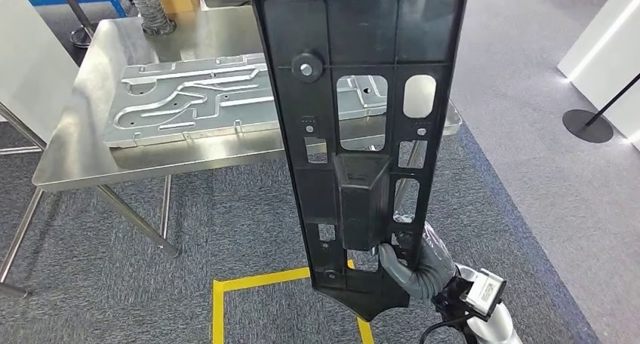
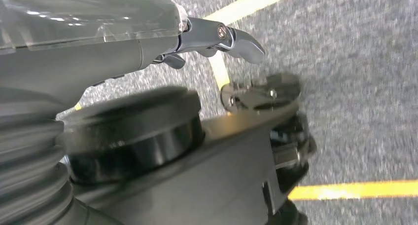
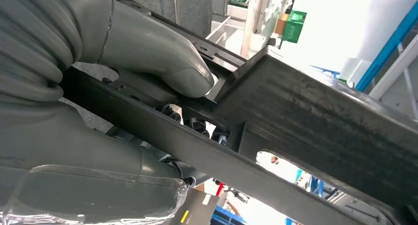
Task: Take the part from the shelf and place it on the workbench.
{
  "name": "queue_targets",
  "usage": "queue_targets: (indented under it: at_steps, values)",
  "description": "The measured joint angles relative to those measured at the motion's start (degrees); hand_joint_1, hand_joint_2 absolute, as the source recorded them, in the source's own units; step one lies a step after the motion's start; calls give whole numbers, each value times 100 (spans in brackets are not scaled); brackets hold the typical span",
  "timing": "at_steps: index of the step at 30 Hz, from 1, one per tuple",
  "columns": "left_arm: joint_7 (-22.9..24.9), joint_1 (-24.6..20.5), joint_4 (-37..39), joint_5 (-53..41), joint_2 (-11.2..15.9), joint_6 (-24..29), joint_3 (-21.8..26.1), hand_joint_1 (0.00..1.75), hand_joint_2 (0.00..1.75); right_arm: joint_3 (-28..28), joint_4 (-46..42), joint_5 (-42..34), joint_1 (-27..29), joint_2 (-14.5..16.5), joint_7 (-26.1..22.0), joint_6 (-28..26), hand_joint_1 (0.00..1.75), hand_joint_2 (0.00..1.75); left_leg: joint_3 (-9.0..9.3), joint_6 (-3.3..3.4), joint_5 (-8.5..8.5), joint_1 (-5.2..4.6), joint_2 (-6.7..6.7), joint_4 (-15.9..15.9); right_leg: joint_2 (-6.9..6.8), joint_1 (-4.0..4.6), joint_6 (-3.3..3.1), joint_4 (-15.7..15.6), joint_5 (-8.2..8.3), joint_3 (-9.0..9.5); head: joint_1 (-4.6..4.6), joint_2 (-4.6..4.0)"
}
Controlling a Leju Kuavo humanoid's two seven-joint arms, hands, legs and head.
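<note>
Carrying was the step in hand: the right hand (image 1: 411, 265) gripped the black panel (image 1: 362, 133) upright near its lower end, short of the desk (image 1: 83, 144). Next, lowering it flat there. Left hand (image 2: 148, 42) held nothing.

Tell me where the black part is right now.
Head view: the black part stands upright at centre, gripped near its bottom by the right robot hand, in front of the steel workbench.
</note>
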Motion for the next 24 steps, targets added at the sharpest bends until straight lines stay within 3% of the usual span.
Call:
queue_targets:
  at_steps: [2, 6, 7, 8, 11, 13, 16, 17, 18, 21, 22, 23, 24]
  values:
    - [-2, -6, 0, 2, -5, 15, 5, 0, 175, -37, -26, -3, -13, -28, -2, 16, 175, 175, 132, 46, 7, 28, -4, -87, -6, -9, 56, 283, -12, -109, 1, 0]
    - [-3, -10, 0, 2, -10, 25, 22, 0, 175, -59, -48, -4, -16, -47, -4, 66, 175, 175, 300, 81, -105, 43, -9, -137, -11, -58, 165, 1423, -465, -928, 1, 0]
    - [-2, -1, 0, 2, -10, 25, 26, 0, 175, -60, -48, -2, -9, -49, -2, 70, 175, 175, 349, 77, -151, 46, -13, -136, -13, -72, 185, 1484, -504, -1059, 1, 0]
    - [-1, 6, 0, 2, -10, 21, 28, 0, 175, -61, -50, -1, -5, -51, -1, 70, 175, 175, 410, 66, -200, 52, -18, -135, -16, -84, 197, 1359, -421, -1098, 1, 0]
    - [1, 8, 0, 2, -10, -5, 33, 0, 175, -63, -63, 1, -9, -54, 0, 70, 175, 175, 604, -3, -370, 61, -28, -128, -38, -99, 182, 347, 340, -871, 2, 0]
    - [5, -4, 0, 1, -9, -23, 36, 0, 175, -67, -70, 3, -14, -57, 3, 73, 175, 175, 678, -81, -456, 53, -28, -124, -45, -70, 95, 4, 602, -785, 3, 0]
    - [10, -20, 0, -6, -7, -33, 40, 0, 175, -76, -95, 5, -19, -60, 10, 71, 175, 175, 716, -187, -474, 54, -19, -21, -25, -64, -42, -40, 561, -694, 2, 0]
    - [11, -24, 0, -12, -6, -36, 40, 0, 175, -79, -106, 5, -21, -62, 13, 69, 175, 175, 639, -215, -493, 61, -14, 142, -24, -70, -81, -55, 532, -639, 1, 0]
    - [11, -28, 0, -19, -6, -37, 40, 0, 175, -83, -120, 5, -20, -63, 15, 67, 175, 175, 494, -240, -561, 69, -10, 408, -25, -73, -113, -66, 499, -585, 1, 0]
    - [11, -13, 0, -29, -5, -39, 40, 0, 175, -85, -144, 7, -10, -65, 28, 65, 175, 175, -182, -293, -981, 78, -5, 1410, -27, -59, -163, -73, 367, -453, 1, 0]
    - [11, -5, 0, -29, -4, -40, 40, 0, 175, -85, -145, 8, -2, -65, 37, 63, 175, 175, -337, -294, -1051, 78, -5, 1547, -23, -56, -165, -72, 320, -398, 1, 0]
    - [11, 1, 0, -29, -3, -41, 40, 0, 175, -85, -147, 10, 4, -65, 45, 62, 175, 175, -401, -286, -993, 78, -5, 1486, -19, -54, -161, -72, 268, -331, 1, 0]
    - [11, 4, 0, -29, -3, -44, 40, 0, 175, -85, -151, 11, 8, -65, 50, 60, 175, 175, -379, -264, -805, 76, -4, 1241, -15, -51, -154, -72, 211, -252, 1, 0]
